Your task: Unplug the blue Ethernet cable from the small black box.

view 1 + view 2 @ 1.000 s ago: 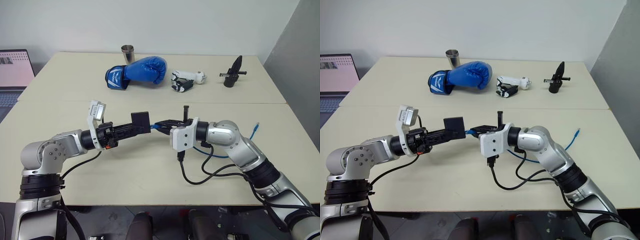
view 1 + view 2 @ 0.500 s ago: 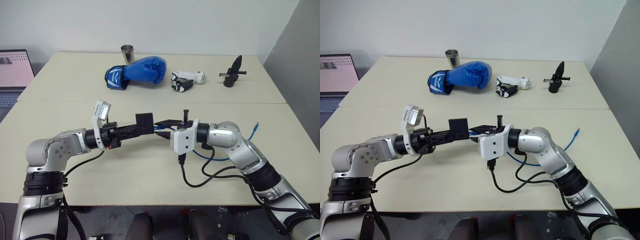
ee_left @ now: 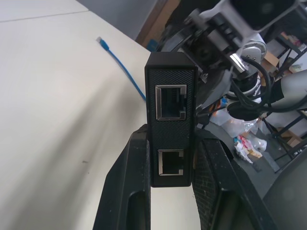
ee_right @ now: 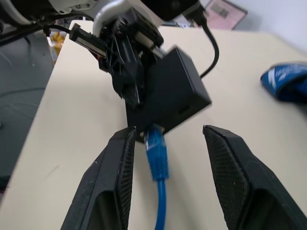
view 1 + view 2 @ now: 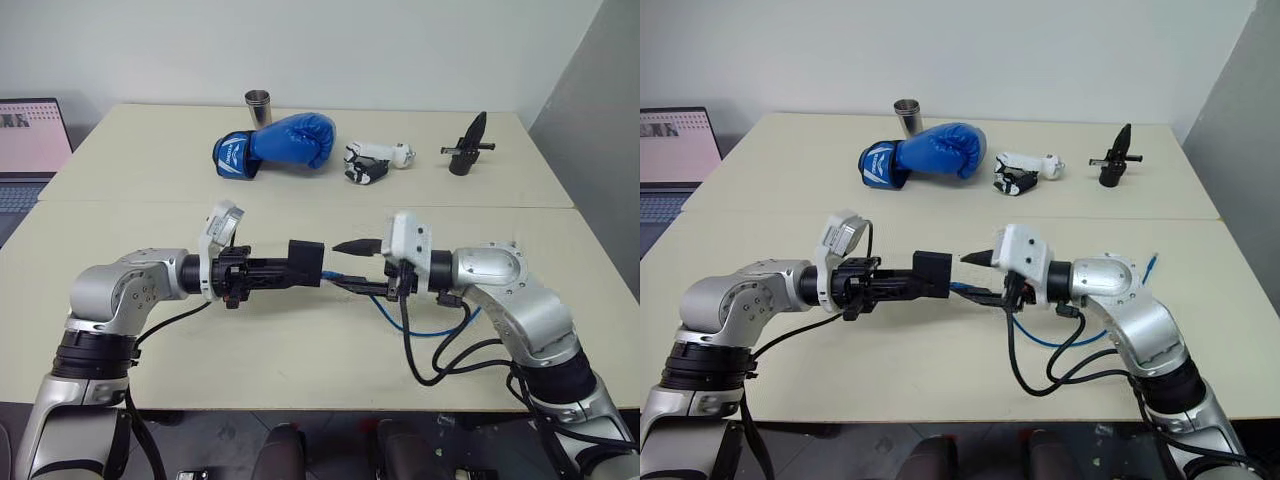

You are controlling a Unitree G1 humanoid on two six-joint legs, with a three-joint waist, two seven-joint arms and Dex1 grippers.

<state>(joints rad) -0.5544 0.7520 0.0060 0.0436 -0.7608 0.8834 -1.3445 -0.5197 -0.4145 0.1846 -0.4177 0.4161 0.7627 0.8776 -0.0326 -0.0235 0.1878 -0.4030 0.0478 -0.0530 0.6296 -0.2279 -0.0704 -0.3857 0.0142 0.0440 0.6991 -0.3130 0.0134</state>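
Left gripper (image 5: 268,277) clamps the small black box (image 5: 305,263), right gripper (image 4: 165,143) gapes around the blue Ethernet cable (image 4: 157,158) plug — close crooked and it slips off.

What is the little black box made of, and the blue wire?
The small black box looks like matte plastic: its face shows a fine ribbed texture, with shiny metal-looking port frames. The blue Ethernet cable looks like smooth rubbery plastic; it bends loosely.
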